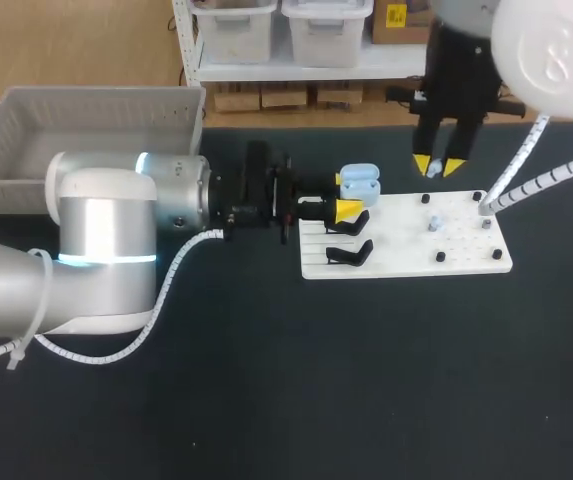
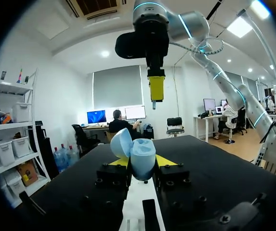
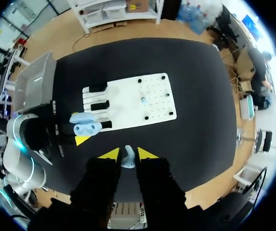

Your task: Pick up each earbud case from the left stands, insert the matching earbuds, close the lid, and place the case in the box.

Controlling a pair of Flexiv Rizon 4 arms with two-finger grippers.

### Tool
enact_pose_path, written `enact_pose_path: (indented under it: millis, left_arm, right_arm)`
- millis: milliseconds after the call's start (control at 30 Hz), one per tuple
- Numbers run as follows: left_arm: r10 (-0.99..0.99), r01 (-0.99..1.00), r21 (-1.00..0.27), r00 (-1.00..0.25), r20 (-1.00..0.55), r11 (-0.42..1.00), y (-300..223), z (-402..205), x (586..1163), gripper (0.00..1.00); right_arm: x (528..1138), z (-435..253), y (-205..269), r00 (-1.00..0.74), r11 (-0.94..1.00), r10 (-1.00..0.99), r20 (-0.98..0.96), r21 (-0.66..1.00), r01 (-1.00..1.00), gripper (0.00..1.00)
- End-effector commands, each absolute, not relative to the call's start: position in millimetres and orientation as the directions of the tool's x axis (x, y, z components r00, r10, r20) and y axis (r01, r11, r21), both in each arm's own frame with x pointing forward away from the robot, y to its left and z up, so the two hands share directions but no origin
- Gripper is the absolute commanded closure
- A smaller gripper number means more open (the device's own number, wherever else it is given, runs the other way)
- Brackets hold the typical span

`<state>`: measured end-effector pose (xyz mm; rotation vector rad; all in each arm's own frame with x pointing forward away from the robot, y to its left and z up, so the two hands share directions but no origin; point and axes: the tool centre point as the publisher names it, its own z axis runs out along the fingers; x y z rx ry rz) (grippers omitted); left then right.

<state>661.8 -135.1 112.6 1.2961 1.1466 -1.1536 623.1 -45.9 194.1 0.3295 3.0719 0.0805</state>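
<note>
My left gripper is shut on a light blue earbud case and holds it over the left end of the white board. In the left wrist view the case sits between the yellow tips with its lid open. My right gripper hangs above the board's far edge, to the right of the case. In the right wrist view it is shut on a small pale earbud, high above the table. The case lies below and ahead of it. Another earbud rests on the board.
Three black stands sit at the board's left end, with black pegs across its right part. A grey bin stands at the back left, behind my left arm. The dark tabletop runs to the front.
</note>
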Motion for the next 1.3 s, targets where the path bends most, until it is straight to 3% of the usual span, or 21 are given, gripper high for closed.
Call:
enact_pose_path:
  millis: [33,467,1300]
  left_arm:
    - [0.023,0.995,0.093,0.094,-0.995,-0.03,-135.3,111.2,661.0,1.0]
    - [0.023,0.995,0.093,0.094,-0.995,-0.03,-135.3,111.2,661.0,1.0]
    - [0.023,0.995,0.093,0.094,-0.995,-0.03,-135.3,111.2,661.0,1.0]
  right_arm:
    - [627.7,192.6,-34.9,-0.952,0.952,0.306,-0.024,0.024,0.306,1.0]
    - [632.0,188.8,-10.6,-0.894,0.89,0.449,0.014,0.084,0.448,1.0]
    - [640.3,177.6,23.6,-0.905,0.904,0.421,0.066,-0.112,0.413,1.0]
